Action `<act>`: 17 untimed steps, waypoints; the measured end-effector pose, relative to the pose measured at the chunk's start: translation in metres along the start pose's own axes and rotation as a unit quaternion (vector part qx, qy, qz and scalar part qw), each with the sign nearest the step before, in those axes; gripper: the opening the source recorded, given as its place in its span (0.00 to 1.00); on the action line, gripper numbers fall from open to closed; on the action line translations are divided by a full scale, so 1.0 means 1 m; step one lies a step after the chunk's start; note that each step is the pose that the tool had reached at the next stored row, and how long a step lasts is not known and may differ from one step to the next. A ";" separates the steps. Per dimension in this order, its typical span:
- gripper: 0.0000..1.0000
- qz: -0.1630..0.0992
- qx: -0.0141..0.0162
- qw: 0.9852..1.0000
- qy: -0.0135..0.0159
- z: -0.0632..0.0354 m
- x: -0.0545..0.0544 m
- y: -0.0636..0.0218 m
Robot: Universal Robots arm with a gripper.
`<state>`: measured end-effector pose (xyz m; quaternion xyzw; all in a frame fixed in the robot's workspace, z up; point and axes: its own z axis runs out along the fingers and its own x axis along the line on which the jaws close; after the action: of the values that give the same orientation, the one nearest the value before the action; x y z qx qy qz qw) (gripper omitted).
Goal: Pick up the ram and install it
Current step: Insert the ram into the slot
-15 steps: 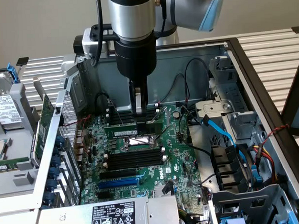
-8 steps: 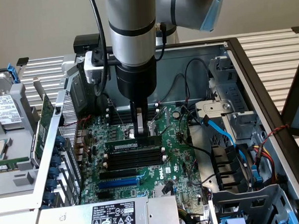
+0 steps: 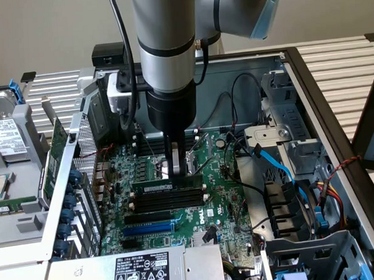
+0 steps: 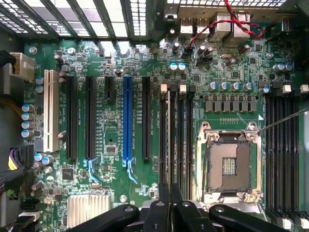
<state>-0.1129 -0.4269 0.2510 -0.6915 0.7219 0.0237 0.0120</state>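
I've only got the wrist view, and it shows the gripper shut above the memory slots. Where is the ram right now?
Observer: The ram stands on edge in one of the memory slots, right under the gripper.
Operator: Does it sit level?
Observer: It looks level along the slot, its white label facing the exterior camera; fully seated or not, I cannot tell.
Operator: Anything near the arm?
Observer: A blue cable runs at the exterior view's right, apart from the arm.
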 end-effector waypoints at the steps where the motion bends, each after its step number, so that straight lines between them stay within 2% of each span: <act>1: 0.12 0.000 0.000 1.000 0.000 0.0008 0.000 0.0000; 10: 0.12 0.000 -0.005 1.000 0.000 0.0025 0.002 -0.0005; 14: 0.12 0.000 -0.006 1.000 0.004 0.0039 0.002 -0.0011; 17: 0.12 0.000 -0.007 1.000 0.005 0.0048 0.001 -0.0015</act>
<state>-0.1116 -0.4278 0.2462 -0.6913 0.7221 0.0253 0.0040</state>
